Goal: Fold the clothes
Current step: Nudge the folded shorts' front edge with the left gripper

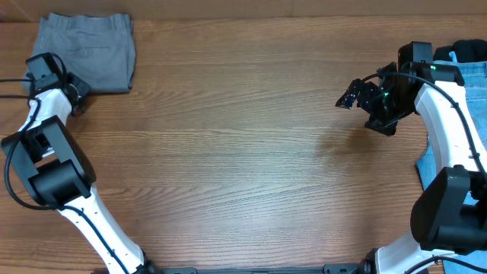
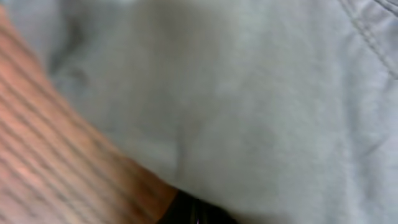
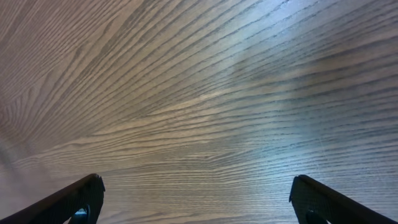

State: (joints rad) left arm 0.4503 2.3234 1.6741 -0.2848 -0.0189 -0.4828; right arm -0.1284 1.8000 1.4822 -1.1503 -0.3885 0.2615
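The grey shorts (image 1: 85, 50) lie folded in the far left corner of the desk (image 1: 243, 152). The left gripper (image 1: 77, 93) sits at their near left edge; I cannot tell whether it pinches cloth. At the right edge lie blue jeans (image 1: 475, 76), and near them the right gripper (image 1: 348, 97) hangs over bare wood, fingers spread.

The wooden table (image 1: 243, 152) has a brown top with grain running from left to right, and most of its middle shows bare wood. The grey shorts (image 1: 87, 49) lie folded flat in the far left corner, their waistband toward the far edge. The light blue jeans (image 1: 475, 80) lie at the right edge, partly out of view; a dark piece beside them may be more cloth
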